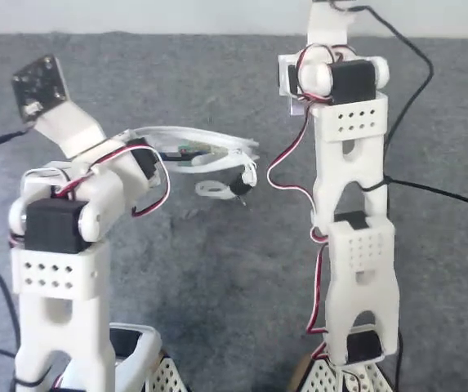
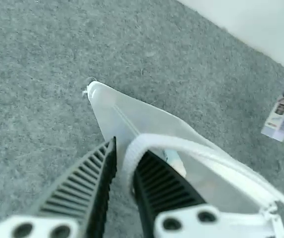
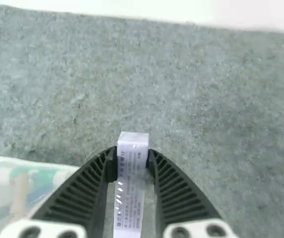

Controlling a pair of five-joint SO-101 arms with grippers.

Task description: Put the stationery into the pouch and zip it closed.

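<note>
A clear pouch with a white zipper rim is held above the grey carpet, mouth lifted. My left gripper is shut on that rim. In the high view the pouch hangs over mid-table just past the left arm. A small ring with a dark tab lies beside it. My right gripper is shut on a small white labelled stationery item, held above the carpet close to the pouch, which holds green and pale items. That held item also appears off to the side of the pouch.
Grey carpet covers the table. The right arm stands tall at the right, with red and black cables hanging beside it. A pale wall borders the far edge.
</note>
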